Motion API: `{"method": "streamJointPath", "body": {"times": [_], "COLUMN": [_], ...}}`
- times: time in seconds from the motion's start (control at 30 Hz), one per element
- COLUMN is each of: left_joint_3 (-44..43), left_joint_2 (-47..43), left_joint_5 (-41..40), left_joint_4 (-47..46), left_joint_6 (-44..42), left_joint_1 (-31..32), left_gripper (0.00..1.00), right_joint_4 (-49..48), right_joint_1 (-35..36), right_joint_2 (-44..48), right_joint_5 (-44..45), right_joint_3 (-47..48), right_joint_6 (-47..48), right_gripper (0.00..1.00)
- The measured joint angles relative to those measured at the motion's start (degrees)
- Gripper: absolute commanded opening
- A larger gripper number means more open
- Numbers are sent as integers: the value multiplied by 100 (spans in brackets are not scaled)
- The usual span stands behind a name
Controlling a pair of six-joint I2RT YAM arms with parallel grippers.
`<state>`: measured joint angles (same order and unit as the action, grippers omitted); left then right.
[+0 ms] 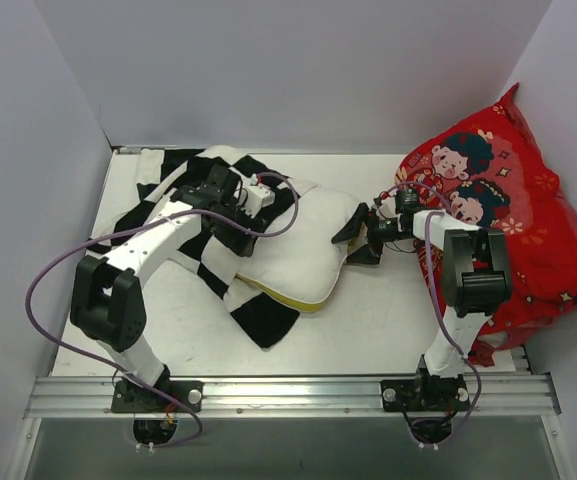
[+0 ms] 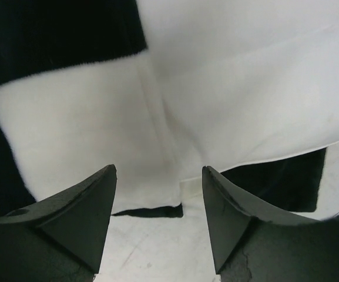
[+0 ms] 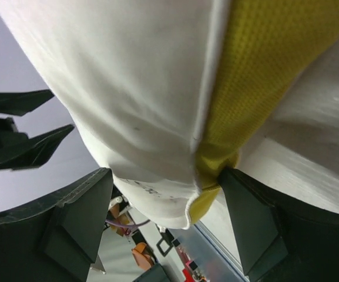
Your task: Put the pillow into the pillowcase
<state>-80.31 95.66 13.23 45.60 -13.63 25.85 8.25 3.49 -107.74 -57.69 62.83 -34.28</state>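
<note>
The cream-white pillow (image 1: 308, 245) with a yellow edge band lies mid-table, its left part on and under the black and white checkered pillowcase (image 1: 261, 318). My left gripper (image 1: 240, 232) is open and empty just above the pillowcase where it meets the pillow. In the left wrist view it (image 2: 159, 170) hovers over a white square of the pillowcase (image 2: 69, 117) near a fabric edge. My right gripper (image 1: 354, 238) is open at the pillow's right corner. In the right wrist view it (image 3: 163, 176) straddles the pillow (image 3: 145, 88), and one finger touches the yellow band (image 3: 257, 70).
The large red cartoon-printed cushion (image 1: 528, 220) leans against the right wall, close behind the right arm. White walls close in the left, back and right sides. A metal rail (image 1: 288, 395) runs along the near edge.
</note>
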Motion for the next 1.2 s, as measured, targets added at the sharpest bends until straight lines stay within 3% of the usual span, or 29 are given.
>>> {"method": "streamJointPath", "body": {"times": [0.2,0.33,0.37,0.43,0.47,0.5,0.53,0.57,0.6,0.67,0.83,0.93,1.03,1.07,1.13,1.17,1.2], "left_joint_3": [245,435,503,568,586,599,608,612,605,442,-1589,-2618,-2717,-2627,-2236,-2055,-1899], "left_joint_2": [284,284,302,396,472,601,726,846,949,1108,1449,1491,1412,1401,1364,1364,1364], "left_joint_5": [-472,-581,-575,-553,-538,-503,-433,-337,-221,160,1298,1895,2319,2446,2621,2658,2675], "left_joint_4": [540,684,693,702,699,695,688,682,680,772,1115,1099,1110,1095,1113,1163,1209], "left_joint_6": [-483,-745,-802,-850,-863,-894,-896,-918,-927,-907,-590,-439,-444,-468,-581,-662,-745], "left_joint_1": [-70,-90,-90,-81,-74,-70,-68,-59,-35,76,892,1290,1329,1281,1130,1049,973], "left_gripper": [73,74,68,57,45,19,10,1,0,0,0,0,0,5,26,42,50], "right_joint_4": [544,686,715,734,739,732,717,695,634,136,-4336,-5735,-5860,-5633,-5010,-4601,-4103], "right_joint_1": [-63,37,76,109,111,111,111,111,111,144,562,837,918,944,1003,1034,1067], "right_joint_2": [-256,-409,-442,-496,-511,-540,-560,-568,-573,-564,-531,-632,-608,-616,-654,-680,-699], "right_joint_5": [-129,-179,-199,-254,-280,-326,-376,-426,-479,-656,-715,-595,-614,-610,-560,-540,-533], "right_joint_3": [229,310,343,413,442,474,487,485,474,319,-1078,-1113,-1163,-1202,-1213,-1189,-1097], "right_joint_6": [321,431,442,446,446,448,420,389,286,-280,-4153,-5163,-5031,-4819,-4251,-3906,-3512], "right_gripper": [71,52,43,35,23,17,3,0,0,0,0,0,0,0,0,0,0]}}
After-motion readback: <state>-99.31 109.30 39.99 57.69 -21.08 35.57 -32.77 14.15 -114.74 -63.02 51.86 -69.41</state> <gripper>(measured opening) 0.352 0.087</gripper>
